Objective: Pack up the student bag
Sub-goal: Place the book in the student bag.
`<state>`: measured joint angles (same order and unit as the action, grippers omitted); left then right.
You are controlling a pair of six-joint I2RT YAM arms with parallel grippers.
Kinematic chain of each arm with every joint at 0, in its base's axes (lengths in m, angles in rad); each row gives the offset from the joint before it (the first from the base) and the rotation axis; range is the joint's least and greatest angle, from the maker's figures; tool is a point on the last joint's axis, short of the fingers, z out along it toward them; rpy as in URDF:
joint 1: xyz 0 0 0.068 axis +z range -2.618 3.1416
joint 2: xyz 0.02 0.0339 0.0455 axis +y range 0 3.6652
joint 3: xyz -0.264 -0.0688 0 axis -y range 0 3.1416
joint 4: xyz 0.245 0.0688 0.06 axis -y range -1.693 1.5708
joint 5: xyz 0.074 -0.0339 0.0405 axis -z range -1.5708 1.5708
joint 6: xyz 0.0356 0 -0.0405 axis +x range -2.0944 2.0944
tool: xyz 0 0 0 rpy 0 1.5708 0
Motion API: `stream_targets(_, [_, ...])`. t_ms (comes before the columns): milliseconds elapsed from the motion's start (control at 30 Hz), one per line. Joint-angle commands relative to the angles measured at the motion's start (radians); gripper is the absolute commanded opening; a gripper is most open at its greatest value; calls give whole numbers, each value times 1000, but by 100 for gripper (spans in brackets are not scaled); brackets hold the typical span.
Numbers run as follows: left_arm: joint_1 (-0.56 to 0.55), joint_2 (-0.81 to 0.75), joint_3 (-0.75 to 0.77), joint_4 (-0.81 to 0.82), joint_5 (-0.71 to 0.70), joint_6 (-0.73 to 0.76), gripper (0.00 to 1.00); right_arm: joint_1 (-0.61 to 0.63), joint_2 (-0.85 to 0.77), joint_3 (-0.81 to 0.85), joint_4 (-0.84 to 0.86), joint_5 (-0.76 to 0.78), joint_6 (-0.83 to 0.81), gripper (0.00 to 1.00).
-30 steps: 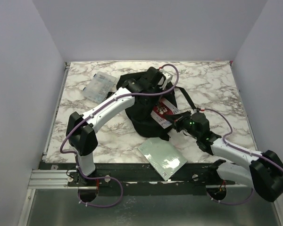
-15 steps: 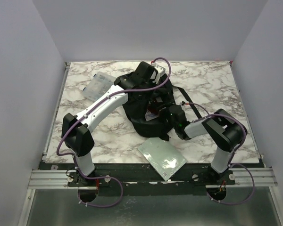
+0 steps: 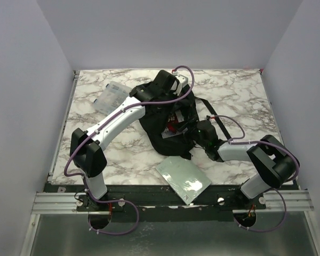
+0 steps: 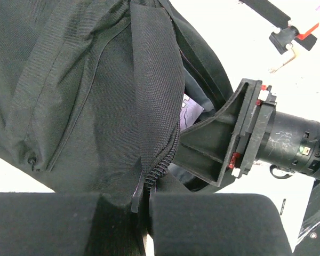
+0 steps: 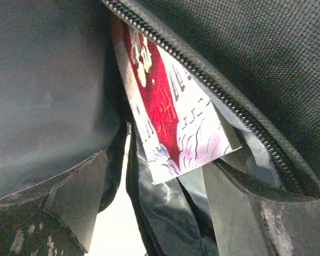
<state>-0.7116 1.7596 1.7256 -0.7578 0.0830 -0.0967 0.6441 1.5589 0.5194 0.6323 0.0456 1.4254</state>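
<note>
Bag [image 3: 161, 140] rim pinched by left hand [image 4: 144, 213] — right hand [image 5: 154, 198] spread open inside, empty.

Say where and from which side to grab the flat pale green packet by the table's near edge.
Grip the flat pale green packet by its near corner, which seems to jut past the edge of the marble table. Come from the near side, jaws above and below; the rest lies flat, offering no lip.
</note>
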Motion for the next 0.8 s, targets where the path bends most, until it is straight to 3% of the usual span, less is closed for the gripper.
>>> stream_targets(0, [-14, -25, 9, 18, 27, 7, 0, -6, 45, 40, -84, -71, -46, 74])
stream_targets(200, [-35, -18, 3, 15, 8, 22, 0, -5, 157, 156, -43, -52, -33, 63])
stream_targets(267, [-37, -17, 6, 15, 3, 26, 0, -6, 191, 231, -51, 20, -51, 60])
stream_targets(367, [-44, -18, -1, 15, -3, 24, 0, -10, 237, 337, -114, 77, -85, 45])
stream_targets(433, [-56, -10, -1, 16, -19, 31, 0, -19, 251, 354, -111, 81, -95, 43])
stream_targets(667, [-68, 2, 0, 14, -20, 34, 0, -29, 147, 185, -73, -17, -105, 73])
stream_targets(767, [-68, 6, 4, 13, -19, 29, 0, -30, 67, 137, -162, -39, -167, 83])
